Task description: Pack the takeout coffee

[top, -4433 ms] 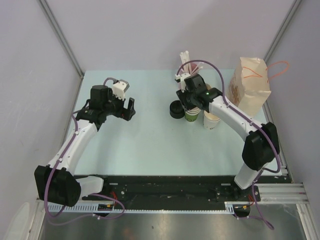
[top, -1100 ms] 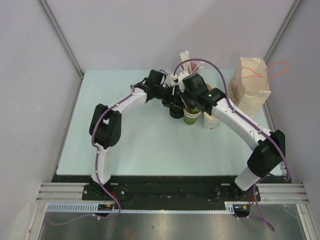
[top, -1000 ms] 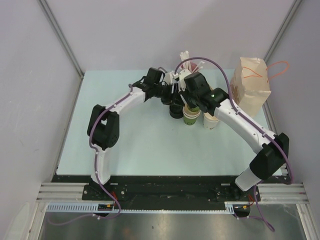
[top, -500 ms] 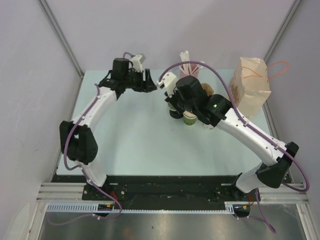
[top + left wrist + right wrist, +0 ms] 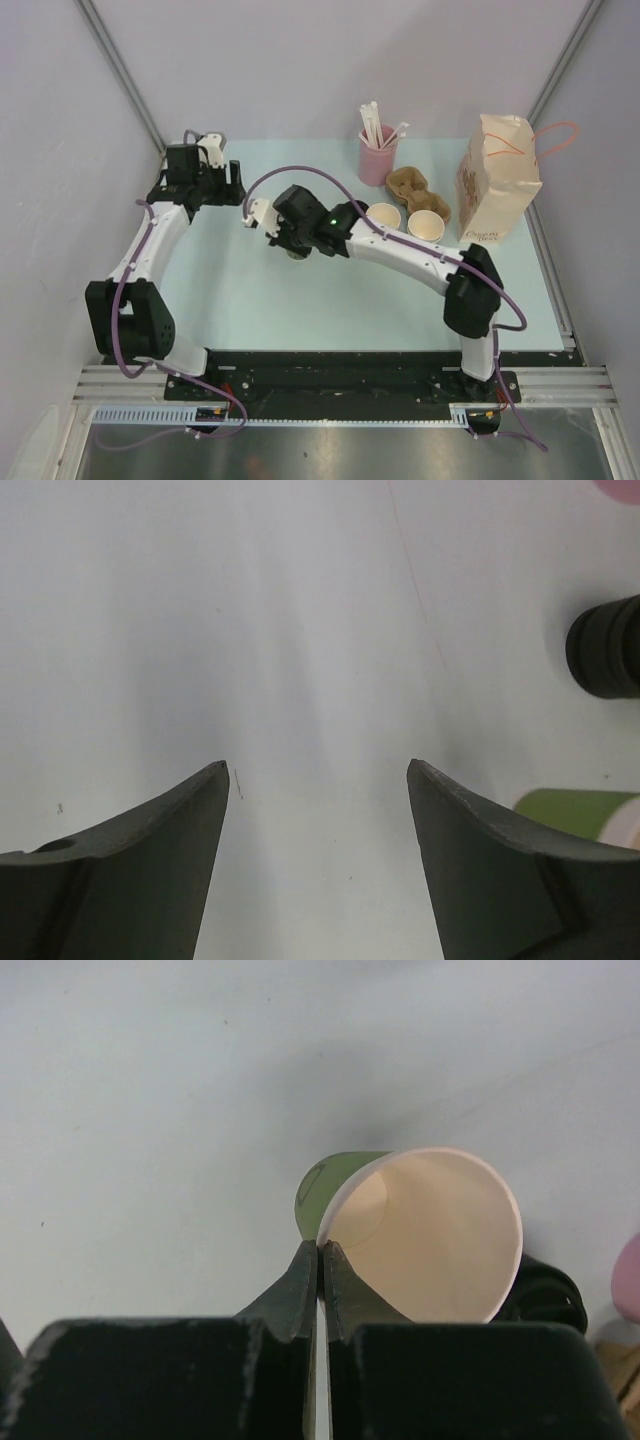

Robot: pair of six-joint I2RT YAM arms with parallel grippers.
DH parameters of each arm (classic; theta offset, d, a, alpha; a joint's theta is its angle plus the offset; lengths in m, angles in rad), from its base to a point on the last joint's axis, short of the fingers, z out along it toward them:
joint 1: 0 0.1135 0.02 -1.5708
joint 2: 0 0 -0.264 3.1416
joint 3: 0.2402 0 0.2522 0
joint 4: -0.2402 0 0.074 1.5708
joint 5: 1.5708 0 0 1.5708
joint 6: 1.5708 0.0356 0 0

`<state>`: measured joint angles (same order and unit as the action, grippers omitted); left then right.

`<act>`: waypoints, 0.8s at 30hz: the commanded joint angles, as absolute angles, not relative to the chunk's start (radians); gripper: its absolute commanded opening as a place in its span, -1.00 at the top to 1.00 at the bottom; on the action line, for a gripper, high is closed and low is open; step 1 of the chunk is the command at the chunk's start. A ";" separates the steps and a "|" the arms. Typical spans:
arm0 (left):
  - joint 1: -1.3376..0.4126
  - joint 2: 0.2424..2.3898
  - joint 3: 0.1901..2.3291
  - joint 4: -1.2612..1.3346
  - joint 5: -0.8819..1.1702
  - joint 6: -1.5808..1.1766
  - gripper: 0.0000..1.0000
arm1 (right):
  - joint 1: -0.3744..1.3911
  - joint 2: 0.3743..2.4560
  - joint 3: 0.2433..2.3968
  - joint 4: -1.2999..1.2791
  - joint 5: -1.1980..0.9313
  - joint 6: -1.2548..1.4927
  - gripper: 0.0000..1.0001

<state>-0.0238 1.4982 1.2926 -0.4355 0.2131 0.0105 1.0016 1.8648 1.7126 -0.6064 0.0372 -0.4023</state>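
Your right pincer point(image 5: 320, 1248) is pressing its two fingers together on the rim of the green cup point(image 5: 335, 1188), one finger lying inside the paper wall and one outside. The cup is turning its open mouth and pale inside toward the wrist camera, its green wall running away beyond the fingertips; a black lid point(image 5: 548, 1290) is lying just beside the cup, to the right of the fingertips and partly behind it. From overhead the fingertips are hiding under the pincer's own body, so you are seeing this grip in the wrist view alone.

Your left pincer point(image 5: 317, 763) is standing wide and gripping nothing, with the table point(image 5: 300, 600) showing between its fingers; overhead it is hanging close beside the right pincer, off to that pincer's left.

The white cup point(image 5: 428, 226) is standing upright and open-topped well off to the right pincer's right, behind its forearm and just beside the brown pulp carrier point(image 5: 408, 182). The pink cup of straws point(image 5: 377, 160) is standing just beyond the carrier; the paper bag point(image 5: 497, 180) is standing just to the white cup's right.
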 commanded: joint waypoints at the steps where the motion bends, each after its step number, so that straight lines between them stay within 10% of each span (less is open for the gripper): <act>1: -0.011 1.425 1.243 -0.428 0.224 0.090 -0.55 | 1.022 1.979 1.870 -0.638 0.011 -0.422 1.00; 21: -0.009 1.402 1.218 -0.430 0.258 0.092 -0.56 | 1.022 2.083 1.806 -0.583 -0.026 -0.359 0.99; 24: -0.009 1.404 1.221 -0.428 0.261 0.092 -0.57 | 1.022 2.085 1.804 -0.592 -0.015 -0.351 0.74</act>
